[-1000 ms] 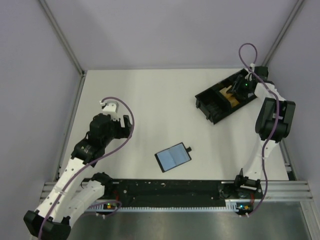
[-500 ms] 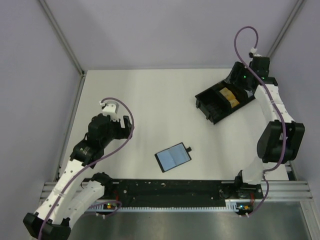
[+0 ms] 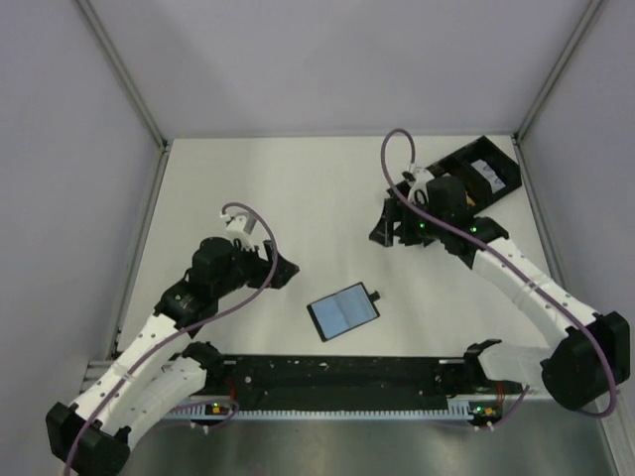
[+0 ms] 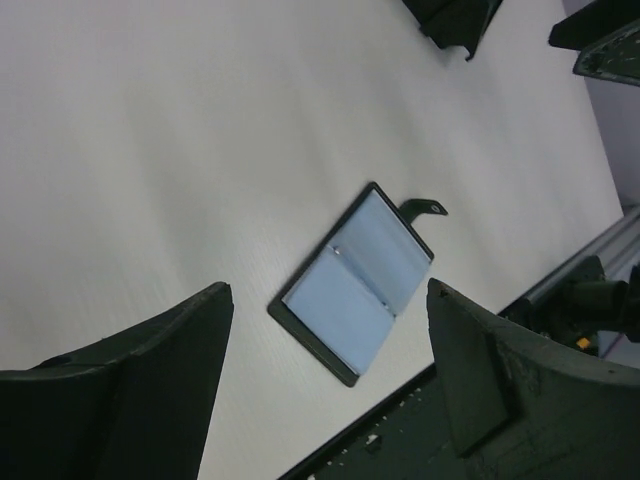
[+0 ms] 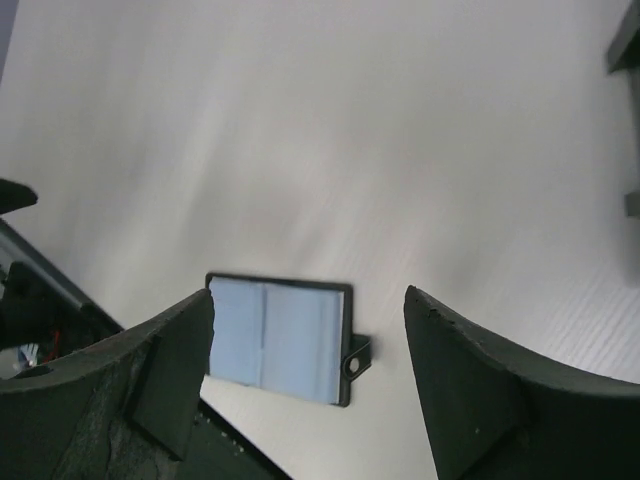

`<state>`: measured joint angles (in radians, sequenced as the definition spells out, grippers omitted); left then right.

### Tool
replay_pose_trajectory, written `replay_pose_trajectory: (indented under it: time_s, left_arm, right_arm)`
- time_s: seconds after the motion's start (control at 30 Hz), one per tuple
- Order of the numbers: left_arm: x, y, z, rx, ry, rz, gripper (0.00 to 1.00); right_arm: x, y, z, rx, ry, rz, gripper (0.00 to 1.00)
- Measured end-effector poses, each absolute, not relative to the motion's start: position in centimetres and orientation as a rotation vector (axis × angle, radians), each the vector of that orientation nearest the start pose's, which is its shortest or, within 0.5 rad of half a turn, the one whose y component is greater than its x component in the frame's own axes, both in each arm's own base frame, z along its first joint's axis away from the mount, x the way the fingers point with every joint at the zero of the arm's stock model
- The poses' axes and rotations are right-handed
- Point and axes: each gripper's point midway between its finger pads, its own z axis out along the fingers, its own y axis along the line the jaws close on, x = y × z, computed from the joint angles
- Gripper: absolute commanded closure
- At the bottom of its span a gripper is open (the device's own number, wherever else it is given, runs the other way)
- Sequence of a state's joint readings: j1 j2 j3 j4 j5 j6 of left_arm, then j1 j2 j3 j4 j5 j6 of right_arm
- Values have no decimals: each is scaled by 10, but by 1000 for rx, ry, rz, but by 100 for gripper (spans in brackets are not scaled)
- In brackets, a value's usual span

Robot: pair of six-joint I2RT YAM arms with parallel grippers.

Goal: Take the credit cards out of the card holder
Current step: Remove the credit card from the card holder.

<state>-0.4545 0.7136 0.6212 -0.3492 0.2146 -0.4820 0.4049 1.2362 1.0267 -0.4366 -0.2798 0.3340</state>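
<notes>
The card holder [image 3: 343,310] lies open and flat on the white table, glossy blue-grey inside up, its black tab [image 3: 376,295] at the right edge. It also shows in the left wrist view [image 4: 355,285] and the right wrist view [image 5: 280,340]. No credit card shows in any view; none sticks out of the holder. My left gripper [image 3: 281,268] is open and empty, left of the holder; in its wrist view [image 4: 330,390] the holder lies between and beyond the fingers. My right gripper [image 3: 392,226] is open and empty, behind and right of the holder [image 5: 310,400].
The long black compartmented tray [image 3: 481,171] stands at the back right corner, partly hidden by the right arm, something white inside it. A black rail [image 3: 337,377] runs along the near table edge. Purple walls and metal posts enclose the table.
My right arm left the tray at the back right and swung left and forward toward the middle. My left gripper moved right, closer to the holder. The holder has not moved.
</notes>
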Motion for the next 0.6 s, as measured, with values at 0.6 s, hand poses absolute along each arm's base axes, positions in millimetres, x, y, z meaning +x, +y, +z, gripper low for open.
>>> replay_pose_trajectory:
  time_s: [0.6]
  left_arm:
    - [175,-259,95,78,2354,-942,53]
  right_arm:
    - [192,250,84,-358,2475,878,48]
